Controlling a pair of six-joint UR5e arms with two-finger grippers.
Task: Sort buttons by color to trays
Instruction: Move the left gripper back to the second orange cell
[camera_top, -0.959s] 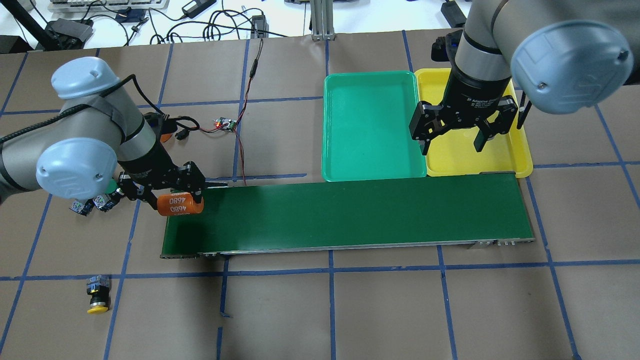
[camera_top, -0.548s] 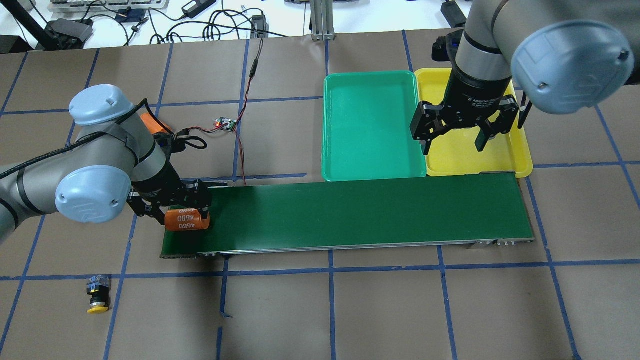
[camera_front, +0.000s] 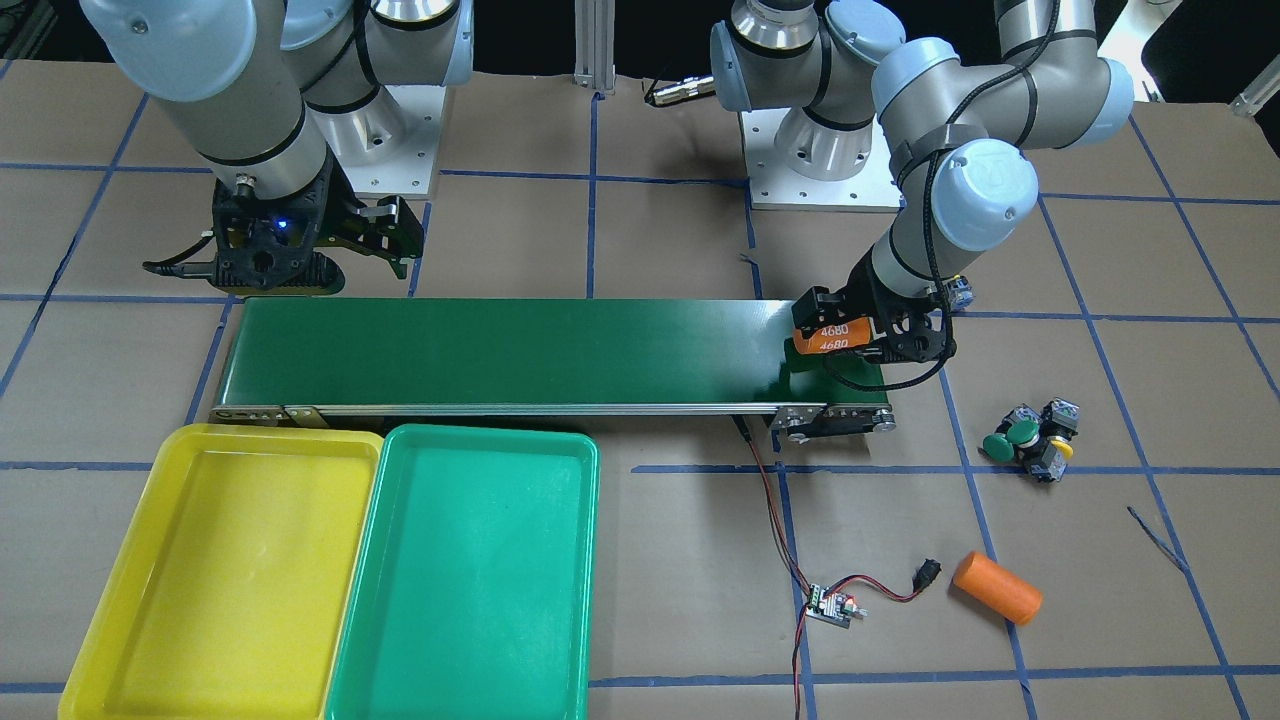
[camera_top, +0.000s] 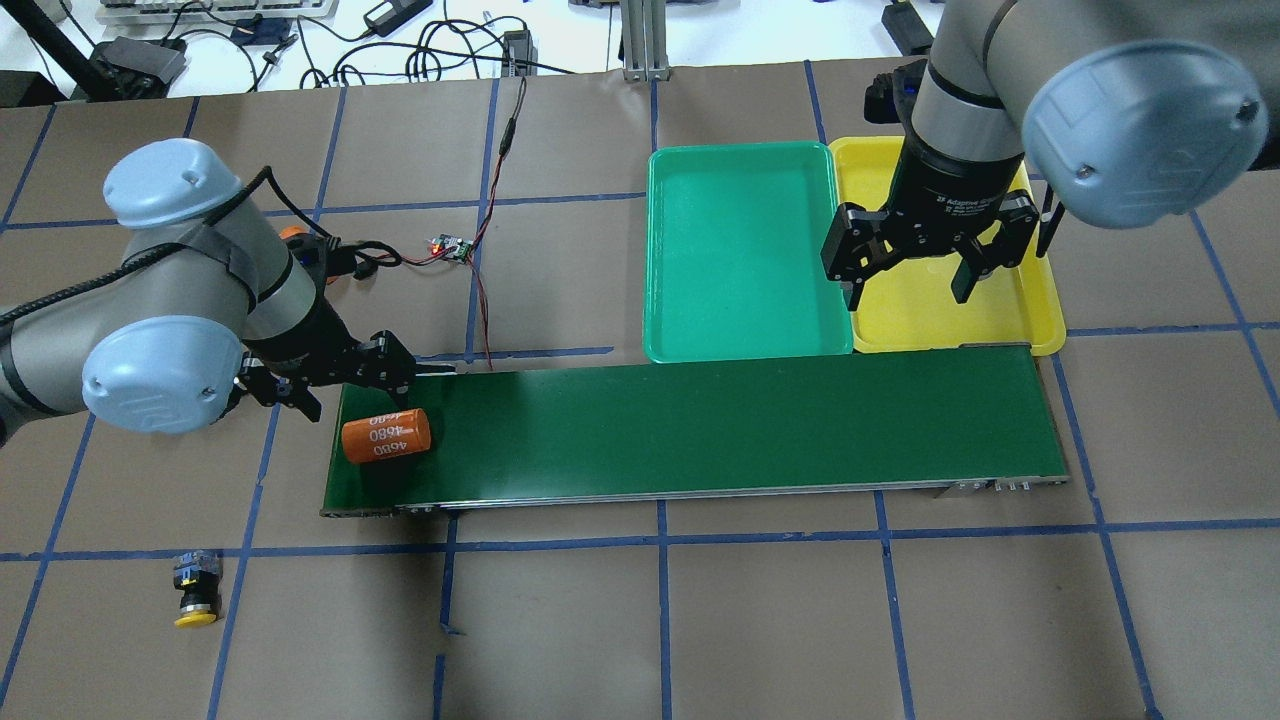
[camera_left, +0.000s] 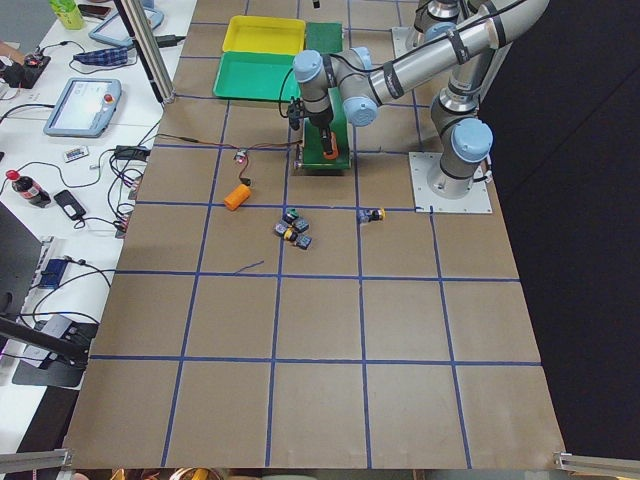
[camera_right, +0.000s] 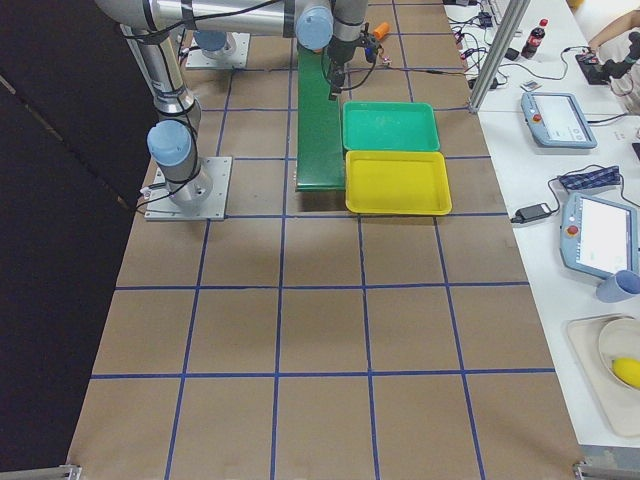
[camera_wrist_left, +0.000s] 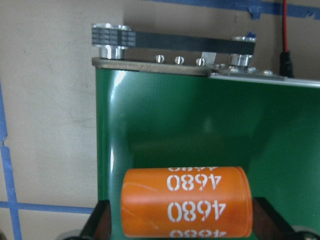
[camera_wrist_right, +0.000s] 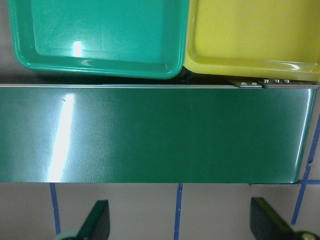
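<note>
Buttons (camera_front: 1022, 436) blocky, mushroom-capped, glossy rounded yellow tray (camera_front: 230, 580), teal tray (camera_front: 470, 580), both jaws open.

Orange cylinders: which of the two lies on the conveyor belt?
The cylinder marked 4680, at the end of the conveyor belt; the plain cylinder lies on brown paper near the circuit board.

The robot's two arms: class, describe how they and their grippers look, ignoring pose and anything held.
Both the left arm and right arm are silver-grey tubes with rounded pale-blue joint caps. A black cable is strapped along the left arm. The left gripper and right gripper are black and two-fingered; white lettering marks the right one's black wrist.
</note>
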